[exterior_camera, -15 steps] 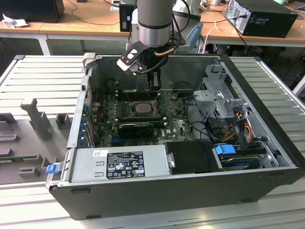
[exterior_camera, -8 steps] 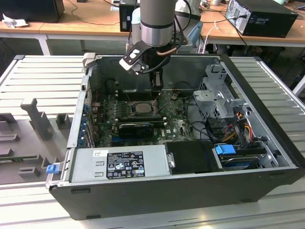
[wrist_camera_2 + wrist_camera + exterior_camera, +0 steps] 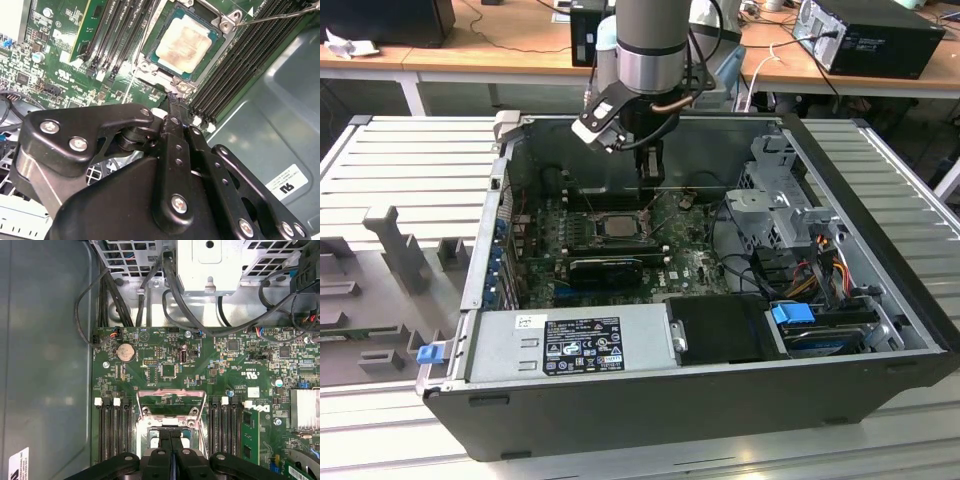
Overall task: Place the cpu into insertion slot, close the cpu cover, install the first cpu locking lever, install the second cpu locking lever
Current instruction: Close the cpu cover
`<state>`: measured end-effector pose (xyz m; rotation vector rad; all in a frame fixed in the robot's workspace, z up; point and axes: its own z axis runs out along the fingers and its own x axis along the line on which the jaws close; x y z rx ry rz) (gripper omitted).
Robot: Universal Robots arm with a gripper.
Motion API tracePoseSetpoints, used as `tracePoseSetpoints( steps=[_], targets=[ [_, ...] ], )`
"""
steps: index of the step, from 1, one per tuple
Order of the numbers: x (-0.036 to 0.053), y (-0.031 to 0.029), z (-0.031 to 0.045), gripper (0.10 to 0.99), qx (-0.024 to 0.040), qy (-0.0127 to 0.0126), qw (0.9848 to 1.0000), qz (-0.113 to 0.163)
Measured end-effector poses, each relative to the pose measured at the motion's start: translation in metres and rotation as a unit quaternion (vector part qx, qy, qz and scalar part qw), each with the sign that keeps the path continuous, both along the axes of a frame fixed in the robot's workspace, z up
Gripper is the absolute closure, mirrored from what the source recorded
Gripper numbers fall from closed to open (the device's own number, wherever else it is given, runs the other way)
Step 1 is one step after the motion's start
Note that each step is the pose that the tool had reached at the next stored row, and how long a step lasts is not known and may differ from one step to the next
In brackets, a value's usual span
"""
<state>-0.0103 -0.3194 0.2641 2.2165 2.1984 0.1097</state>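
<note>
The cpu [image 3: 182, 42] lies flat in the motherboard's socket, its silver-beige top and green edge uncovered; in the exterior view the cpu [image 3: 613, 226] sits mid-board. The cpu cover [image 3: 170, 394], a thin metal frame, stands tilted up at the socket's edge. My gripper [image 3: 172, 97] is shut with nothing between its fingers. Its tip hangs just above the socket's rim, close to the raised cover. In the first wrist view the gripper [image 3: 170, 442] points at the frame's base. A thin wire locking lever [image 3: 272, 17] sticks out loose beside the socket.
Black memory slots [image 3: 114, 427] flank the socket on both sides. A metal drive cage [image 3: 775, 195] with cables stands at the exterior view's right, and a power supply [image 3: 570, 345] lies along the front. The case walls [image 3: 880, 230] close in the board.
</note>
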Motion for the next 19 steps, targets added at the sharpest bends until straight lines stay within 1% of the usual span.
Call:
tracePoseSetpoints(
  steps=[2,5,7,8,9,19],
  targets=[
    [0.0001,0.0003,0.0006,0.98,0.0001,0.0,1.0,0.0],
    [0.0005,0.0012,0.0045,0.98,0.0,0.0,1.0,0.0],
    [0.0053,0.0015,0.0047,0.98,0.0,0.0,1.0,0.0],
    [0.0092,0.0015,0.0048,0.98,0.0,0.0,1.0,0.0],
    [0.0106,0.0016,0.0048,0.98,0.0,0.0001,1.0,0.0],
    [0.019,0.0024,0.0048,0.98,0.0,0.0001,1.0,0.0]
  ],
)
